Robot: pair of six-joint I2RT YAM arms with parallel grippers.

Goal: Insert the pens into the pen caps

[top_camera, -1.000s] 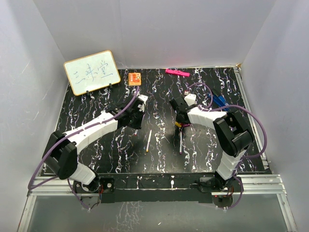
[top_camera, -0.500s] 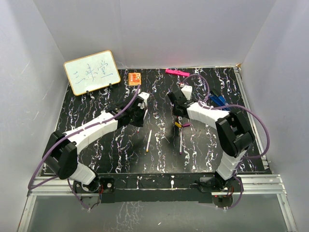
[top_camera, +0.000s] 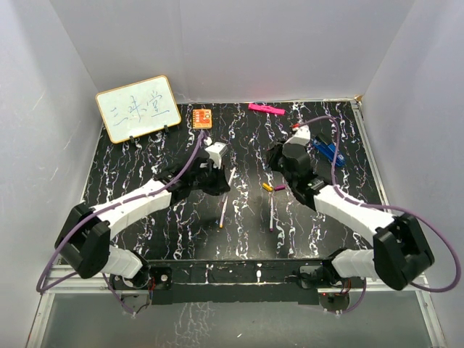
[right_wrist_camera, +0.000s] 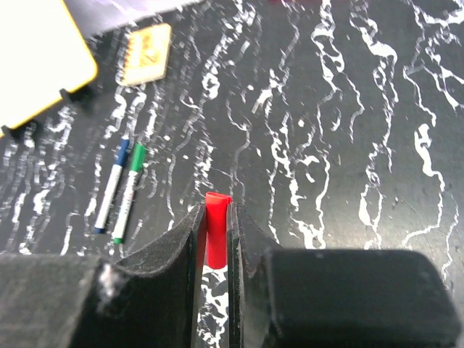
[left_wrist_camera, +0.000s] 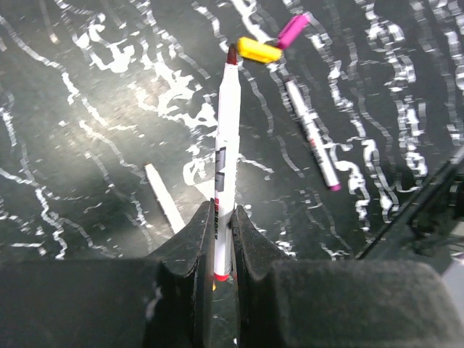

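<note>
Pens are what you are working through on the marbled black bench; the whiteboard propped at the upper left of the top view takes no part. Your left gripper has its jaws clenched on the tail end of a red-tipped pen, whose tip points to the top of the left wrist view. Your right gripper has its jaws clamped on the red cap, which appears lifted off the bench. That pair is picked up but, as I judge it, not yet joined, so bringing tip and cap into line is your step in hand. At the lower left of the right wrist view a blue pen and a green pen lie side by side and look capped already, so I would count those two as done. Two bare ones lie flat near the centre of the top view: a yellow-tipped pen and, to its right, a purple-tipped pen. Their caps wait loose at the top of the left wrist view, the yellow cap touching the purple cap.
</note>
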